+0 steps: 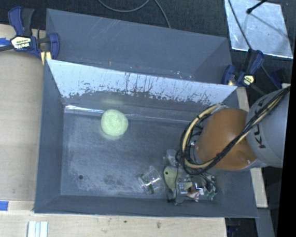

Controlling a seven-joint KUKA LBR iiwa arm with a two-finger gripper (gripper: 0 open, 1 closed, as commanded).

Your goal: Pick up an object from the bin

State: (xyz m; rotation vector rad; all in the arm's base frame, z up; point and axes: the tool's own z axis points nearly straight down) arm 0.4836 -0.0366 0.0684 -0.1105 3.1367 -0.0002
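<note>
I am looking down on the gripper [183, 190], which is sitting low in the bin [51, 148], close against the near wall and toward the right-hand corner. The wrist hardware and the orange cover [224, 141] are hiding the tips, so I cannot tell whether the gripper is spread or closed, or whether anything is sitting in it.

Just beside the gripper, on its left as I am viewing it, a small clear, glinting thing [149, 182] is lying on the floor; whether the two are touching I cannot say. Well apart from the gripper, up toward the far wall, a pale green ball [114, 123] is resting alone.

I am judging the clear thing to be the likelier target. My worry is that a closing or shifting gripper is going to push such a light, slippery piece aside instead of catching it. The near wall is also crowding the gripper, so a sideways correction could scrape it.
</note>
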